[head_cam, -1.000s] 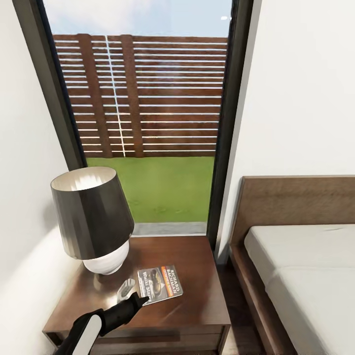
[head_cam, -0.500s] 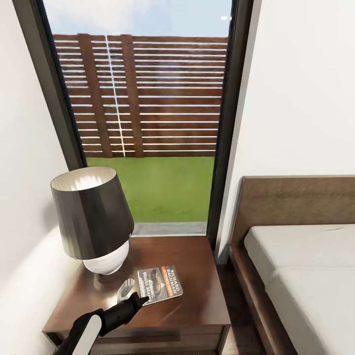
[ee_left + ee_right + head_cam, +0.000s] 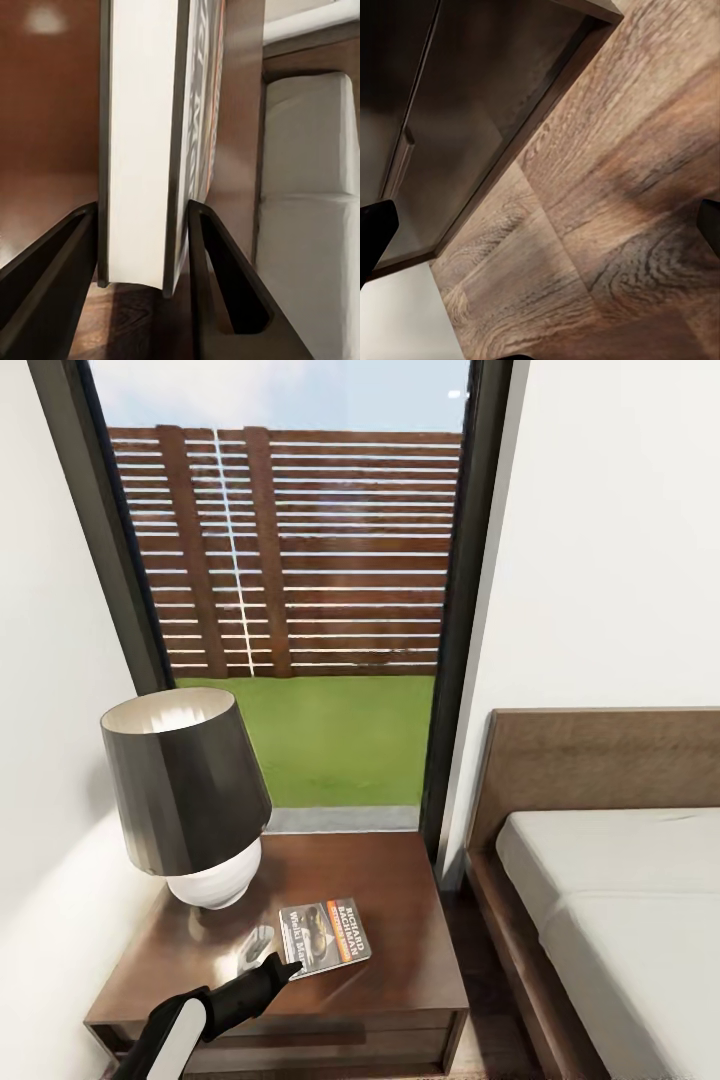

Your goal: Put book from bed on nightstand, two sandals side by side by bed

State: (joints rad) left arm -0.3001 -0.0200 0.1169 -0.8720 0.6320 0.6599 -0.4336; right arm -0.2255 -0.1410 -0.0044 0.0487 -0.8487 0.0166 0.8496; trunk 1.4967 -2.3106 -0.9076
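The book point(image 3: 325, 936), a thin paperback with an orange title band, is held by my left gripper just above the dark-brown nightstand point(image 3: 400, 960) beside the lamp. My left gripper point(image 3: 283, 966) reaches in from the nightstand's front edge and is shut on the book's near corner. In the left wrist view the book point(image 3: 142, 142) stands edge-on, with one dark finger of the left gripper point(image 3: 142, 214) pressed against each cover. The bed point(image 3: 620, 920), with its grey mattress and wooden headboard, lies to the right. My right gripper point(image 3: 540, 232) hangs open over the plank floor point(image 3: 622, 225). The two sandals are out of view.
A lamp point(image 3: 185, 790) with a dark shade and white base takes up the nightstand's left half. A tall dark-framed window point(image 3: 300, 610) is behind it, and white walls are on both sides. A narrow strip of floor point(image 3: 480, 1000) separates nightstand and bed. Dark furniture point(image 3: 472, 97) is near the right gripper.
The room in the head picture has shifted slightly upward, so the camera moved. The book and my left gripper keep their places in the picture, while the lamp has shifted up relative to them.
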